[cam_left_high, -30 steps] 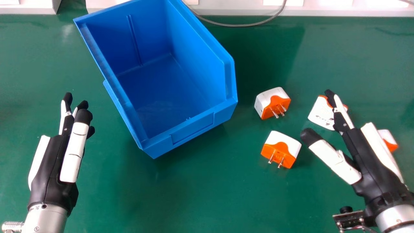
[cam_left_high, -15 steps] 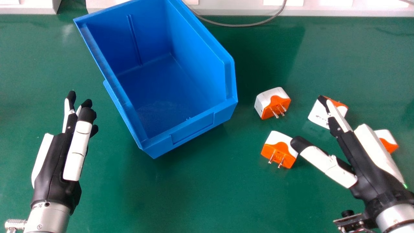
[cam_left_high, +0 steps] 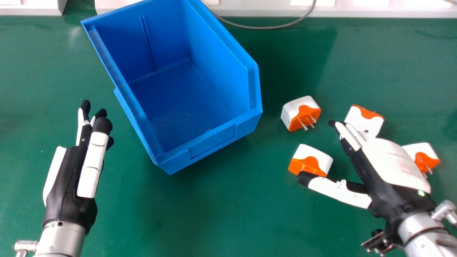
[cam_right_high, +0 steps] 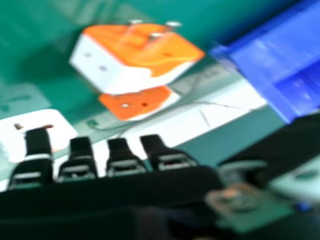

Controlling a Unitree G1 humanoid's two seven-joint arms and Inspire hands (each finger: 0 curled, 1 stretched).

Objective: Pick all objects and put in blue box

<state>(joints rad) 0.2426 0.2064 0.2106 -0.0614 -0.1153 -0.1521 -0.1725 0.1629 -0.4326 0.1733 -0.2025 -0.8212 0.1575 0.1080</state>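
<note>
green tbl (cam_left_high: 214, 214) w/ gray cable (cam_left_high: 264, 28)

apparent green table (cam_left_high: 214, 214), blue box (cam_left_high: 213, 142), four adapters (cam_left_high: 300, 113)

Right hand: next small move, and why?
I'd probably ease the right hand slightly left, bringing the adapter by its thumb between thumb and fingers. In the head view, the thumb tip overlaps that adapter's near edge, while the uncurled fingers point past its right side.
</note>
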